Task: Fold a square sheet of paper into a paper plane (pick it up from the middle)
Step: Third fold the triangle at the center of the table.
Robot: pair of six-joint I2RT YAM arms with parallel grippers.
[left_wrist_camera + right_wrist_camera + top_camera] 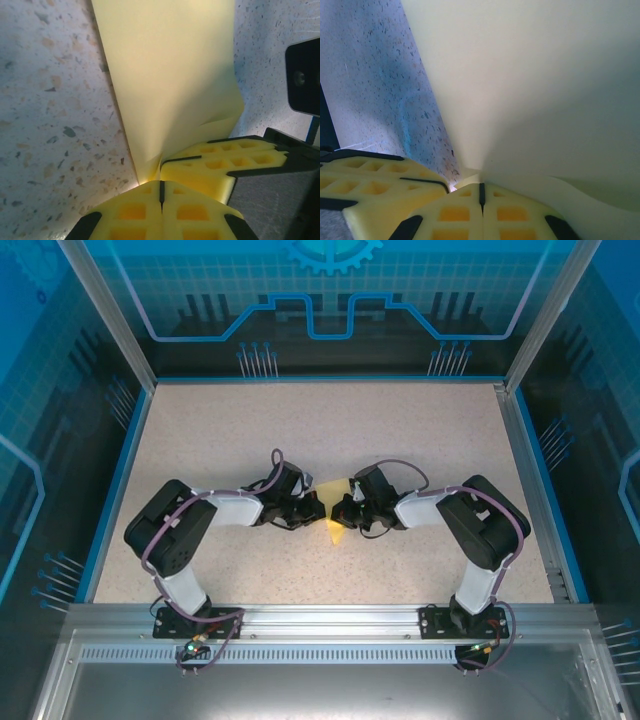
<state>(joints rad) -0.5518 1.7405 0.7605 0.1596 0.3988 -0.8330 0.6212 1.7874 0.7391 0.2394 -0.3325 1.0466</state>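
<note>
Folding looks part-done, not finished. One pale-yellow sheet [334, 512] sits at the middle of the counter [300, 430], between the two arms, and both pincers have hold of it. The left pincer [318, 508] is closed on one side of the sheet. The right pincer [347, 510] is closed on the other, so the two tips nearly meet.

From the left wrist, the paper [170, 75] narrows down into the closed yellow fingers [135, 215], with a crease running away from the pinch. The right pincer's fingers [220, 162] lie just beside them. From the right wrist, the paper [545, 75] likewise funnels into that pincer's closed tips [481, 189] and bulges a little to one side.

From above, the sheet shows as a small pointed shape instead of a flat square, so I judge at least one fold is in. How many folds there are I cannot tell, because the pincers cover much of it. A clean dart with a centre crease is not evident, so wing folds and a final crease probably remain.

Count: one sheet, two arms, two pincers, one counter.
</note>
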